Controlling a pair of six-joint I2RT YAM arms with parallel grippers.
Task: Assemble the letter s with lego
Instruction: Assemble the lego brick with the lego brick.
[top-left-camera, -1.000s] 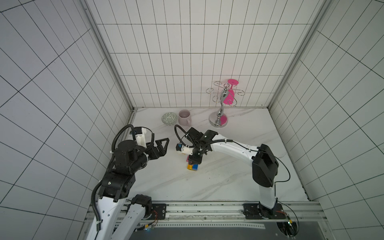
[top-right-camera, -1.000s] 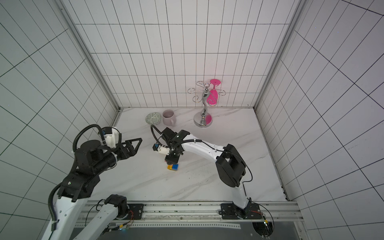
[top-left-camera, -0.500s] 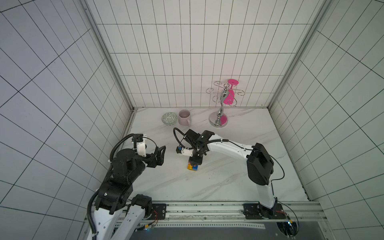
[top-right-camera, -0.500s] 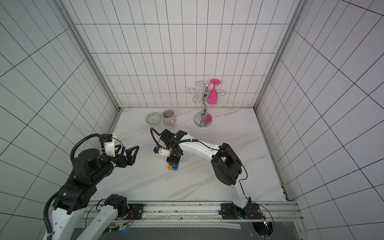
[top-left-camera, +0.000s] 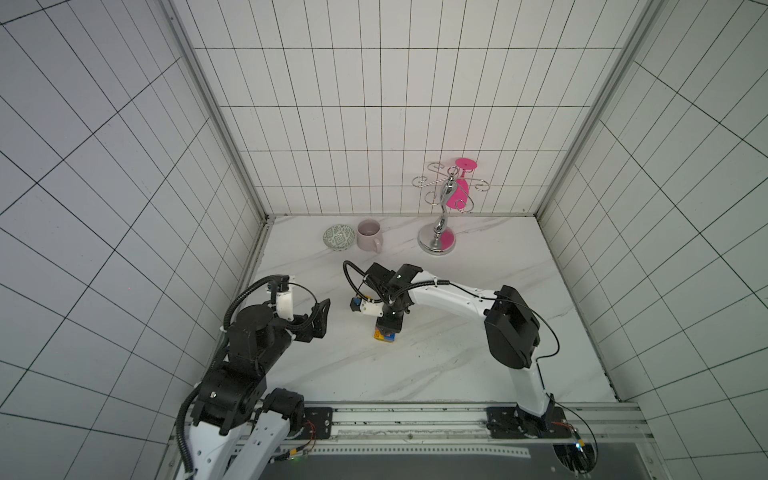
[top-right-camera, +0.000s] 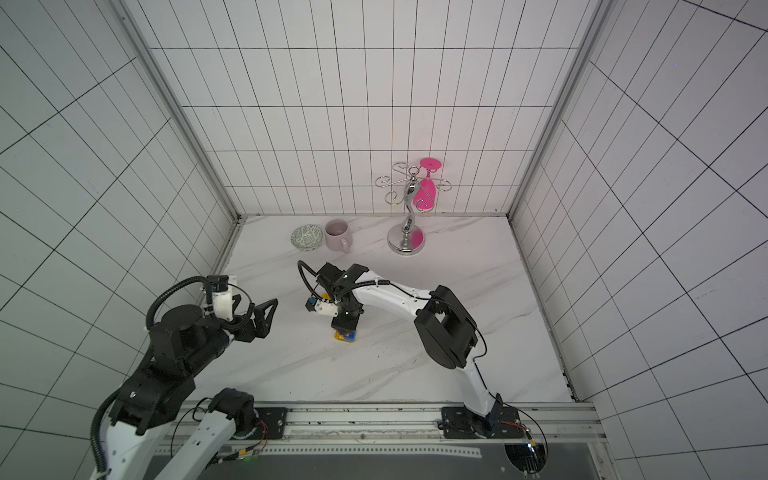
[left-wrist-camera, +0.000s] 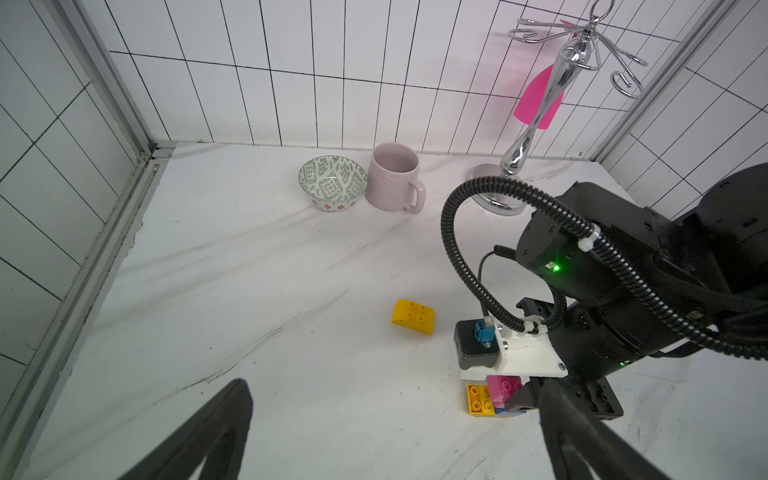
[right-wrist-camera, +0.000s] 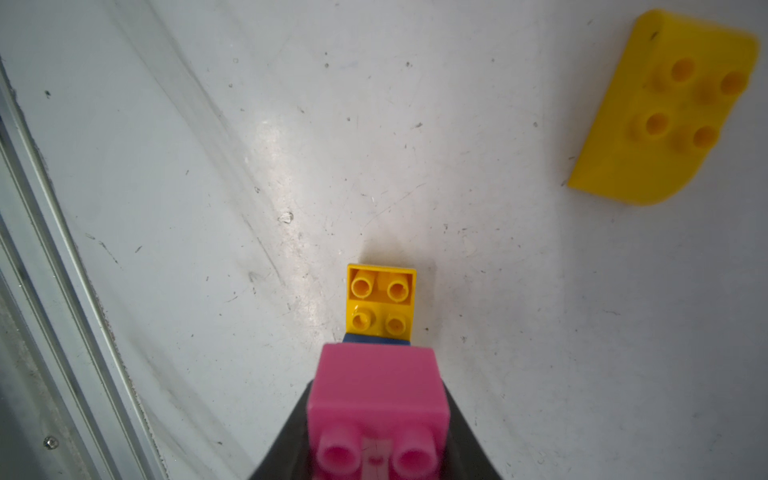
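My right gripper (top-left-camera: 390, 325) is shut on a pink lego brick (right-wrist-camera: 376, 386), and its dark fingers (right-wrist-camera: 463, 432) flank the brick. The pink brick sits over a blue brick (right-wrist-camera: 376, 339), which adjoins a yellow brick (right-wrist-camera: 380, 299) with bare studs on the table. In both top views this small cluster (top-left-camera: 384, 336) (top-right-camera: 345, 336) lies under the right gripper. A second yellow brick (left-wrist-camera: 413, 317) with a rounded end lies loose a little farther back. My left gripper (top-left-camera: 318, 321) stands open to the left of the cluster, with nothing between its fingers (left-wrist-camera: 216, 428).
A patterned bowl (top-left-camera: 339, 237) and a pale pink mug (top-left-camera: 369, 235) stand near the back wall. A chrome rack (top-left-camera: 441, 224) with a pink glass (top-left-camera: 457, 193) stands at the back right. Tiled walls close three sides, and a metal rail (top-left-camera: 415, 415) runs along the front.
The left arm has folded back and lowered, and its open gripper has drawn slightly away to the left. The right gripper stays over the cluster with the pink brick.
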